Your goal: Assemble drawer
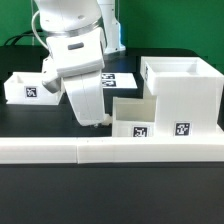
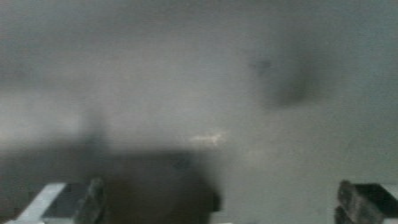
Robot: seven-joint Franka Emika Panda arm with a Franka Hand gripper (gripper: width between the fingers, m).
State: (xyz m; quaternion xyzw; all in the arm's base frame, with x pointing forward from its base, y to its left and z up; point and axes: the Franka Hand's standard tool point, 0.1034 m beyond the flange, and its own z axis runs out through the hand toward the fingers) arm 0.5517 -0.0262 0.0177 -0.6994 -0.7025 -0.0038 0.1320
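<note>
The big boxy white casing (image 1: 182, 88) stands at the exterior view's right, open side up. One small tray (image 1: 136, 117) sits against its left side, with tags on its front face. The other small tray (image 1: 30, 87) lies at the exterior view's left. My gripper (image 1: 97, 120) points down, low over the table between the two trays, just beside the nearer tray's wall. In the wrist view the gripper (image 2: 222, 198) is open, its fingers (image 2: 71, 202) wide apart with nothing between them. The rest of that view is a blurred grey surface close up with a dark shadow.
A long low white wall strip (image 1: 110, 151) runs along the front of the table. The marker board (image 1: 122, 79) lies flat behind the gripper. My arm's white body (image 1: 72, 45) hangs over the left tray's side.
</note>
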